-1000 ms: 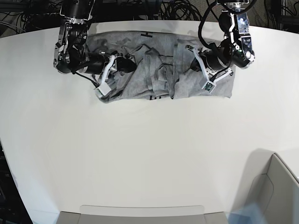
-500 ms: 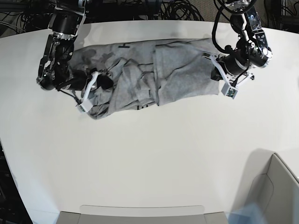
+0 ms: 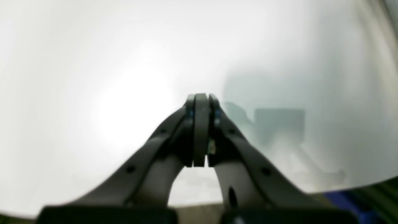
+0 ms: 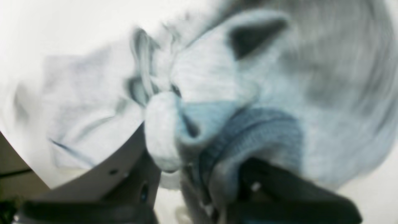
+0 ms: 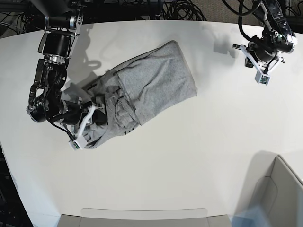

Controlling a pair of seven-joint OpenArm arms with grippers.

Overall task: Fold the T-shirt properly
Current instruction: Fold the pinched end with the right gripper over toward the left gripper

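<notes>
The heather-grey T-shirt (image 5: 151, 87) lies crumpled and slanted on the white table (image 5: 189, 156), left of the middle. My right gripper (image 5: 80, 137), on the left of the base view, is shut on the shirt's bunched lower-left end. In the right wrist view the cloth (image 4: 279, 77) is bunched up in the right gripper (image 4: 183, 149). My left gripper (image 5: 260, 75) hangs over bare table at the far right, apart from the shirt. In the left wrist view the left gripper (image 3: 200, 130) is shut with nothing in it.
A grey box (image 5: 279, 189) stands at the front right corner. A shallow grey tray (image 5: 142, 216) sits at the front edge. Black cables (image 5: 180, 9) lie behind the table's back edge.
My left gripper has swung away from the shirt to the right. My right gripper has dragged the shirt left and toward the front, so it now lies slanted.
</notes>
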